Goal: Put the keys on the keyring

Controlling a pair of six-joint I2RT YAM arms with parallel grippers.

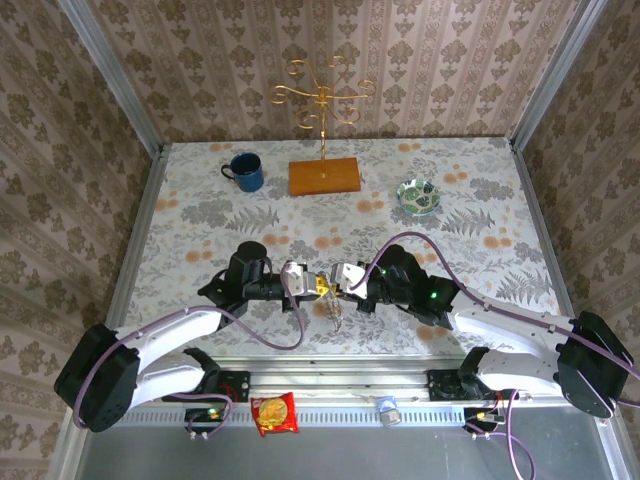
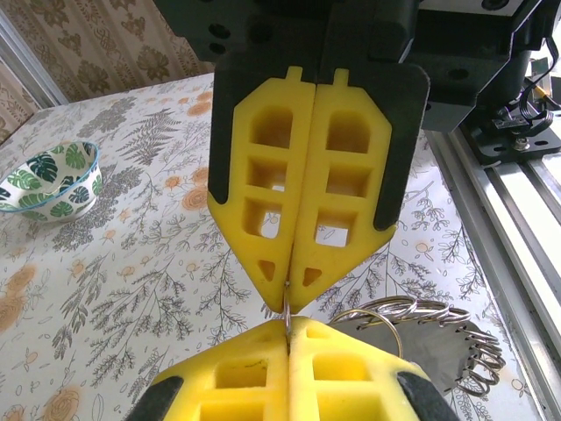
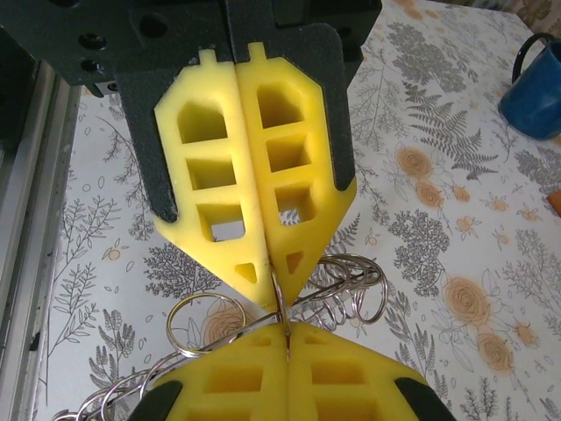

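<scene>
My left gripper (image 1: 318,288) and right gripper (image 1: 335,288) meet tip to tip above the near middle of the table. Both are shut on one thin metal ring (image 2: 287,309) of the keyring, seen edge-on between the yellow pads. In the left wrist view my left gripper (image 2: 289,324) is at the bottom, and the right gripper's fingers (image 2: 302,263) point down from above. In the right wrist view the right gripper (image 3: 287,326) faces the left fingers (image 3: 263,254). Several split rings (image 3: 351,281) hang on a wire loop below, and one ring (image 3: 206,324) hangs to the left. The keys with coloured heads are out of view.
A blue mug (image 1: 245,172) stands at the back left and a patterned green bowl (image 1: 418,195) at the back right. A gold stand on a wooden base (image 1: 324,176) is at the back centre. A snack packet (image 1: 274,413) lies on the rail in front.
</scene>
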